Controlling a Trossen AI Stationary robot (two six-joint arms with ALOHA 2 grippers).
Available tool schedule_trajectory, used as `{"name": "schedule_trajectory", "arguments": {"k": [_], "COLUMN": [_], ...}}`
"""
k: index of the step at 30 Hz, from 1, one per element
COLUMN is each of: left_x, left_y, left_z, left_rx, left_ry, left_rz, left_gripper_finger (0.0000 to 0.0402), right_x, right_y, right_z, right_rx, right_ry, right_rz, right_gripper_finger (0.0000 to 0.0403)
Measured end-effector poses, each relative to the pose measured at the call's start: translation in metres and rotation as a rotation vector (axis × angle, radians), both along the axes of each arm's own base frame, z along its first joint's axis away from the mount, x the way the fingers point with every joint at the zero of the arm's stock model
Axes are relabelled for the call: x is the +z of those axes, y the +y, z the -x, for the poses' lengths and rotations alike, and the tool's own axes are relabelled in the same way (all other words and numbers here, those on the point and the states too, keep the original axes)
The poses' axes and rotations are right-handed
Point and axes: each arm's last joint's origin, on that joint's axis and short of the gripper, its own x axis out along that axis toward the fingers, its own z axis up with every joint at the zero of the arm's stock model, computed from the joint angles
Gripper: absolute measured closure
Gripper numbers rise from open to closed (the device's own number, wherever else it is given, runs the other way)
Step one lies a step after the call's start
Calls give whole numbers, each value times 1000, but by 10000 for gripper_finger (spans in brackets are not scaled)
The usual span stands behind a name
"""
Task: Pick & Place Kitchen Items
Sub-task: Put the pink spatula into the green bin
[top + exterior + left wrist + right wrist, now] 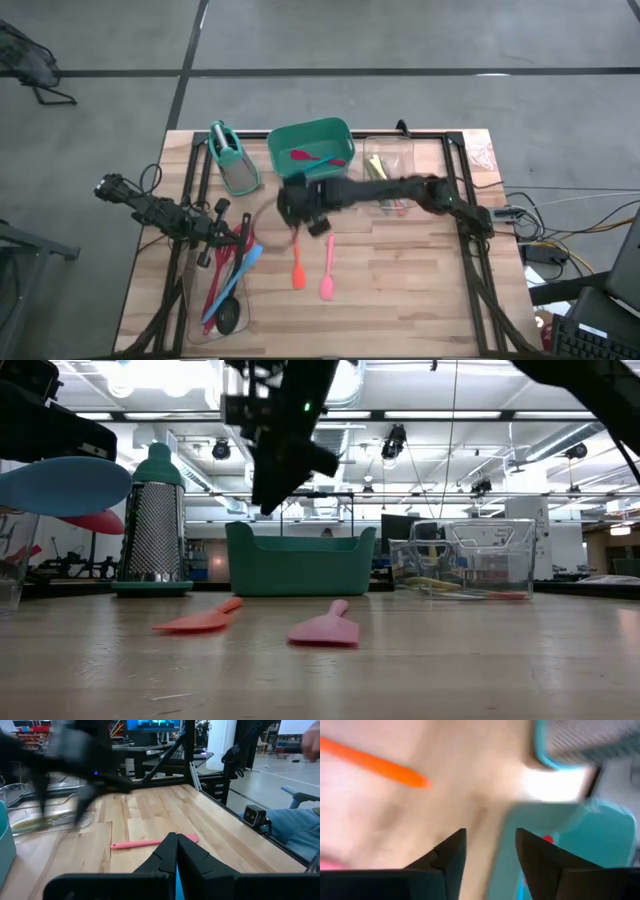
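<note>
An orange spatula (298, 268) and a pink spatula (328, 272) lie flat on the wooden table, side by side near its middle. My right gripper (490, 845) hovers open and empty above the table (305, 228), between the green tub (310, 148) and the two spatulas. The tub holds red and blue utensils (315, 157). My left gripper (176, 851) is shut and waits at the table's left (243, 232), over a clear bin (195, 300) that holds red, blue and black utensils. The pink spatula (150, 842) lies ahead of it.
A metal grater with a teal handle (235, 160) stands at the far left beside the tub. A second clear bin (392, 165) with yellowish tools stands at the far right. Bare wood lies near and right of the spatulas. A person's leg (295, 830) shows beyond the table.
</note>
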Motion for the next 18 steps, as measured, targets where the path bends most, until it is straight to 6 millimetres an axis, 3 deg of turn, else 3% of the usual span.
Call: {"name": "schedule_trajectory", "arguments": {"k": [11, 14, 18], "left_x": [0, 0, 0], "left_y": [0, 0, 0], "left_z": [0, 0, 0], "left_rx": [0, 0, 0], "left_ry": [0, 0, 0], "left_rz": [0, 0, 0], "left_gripper_finger": [392, 392, 392], "right_x": [-6, -13, -29], "right_y": [128, 148, 158], "right_z": [21, 27, 32], "right_rx": [238, 260, 247], "right_ry": [59, 81, 128], "right_rz": [-12, -96, -114], "right_gripper_finger": [128, 117, 118]}}
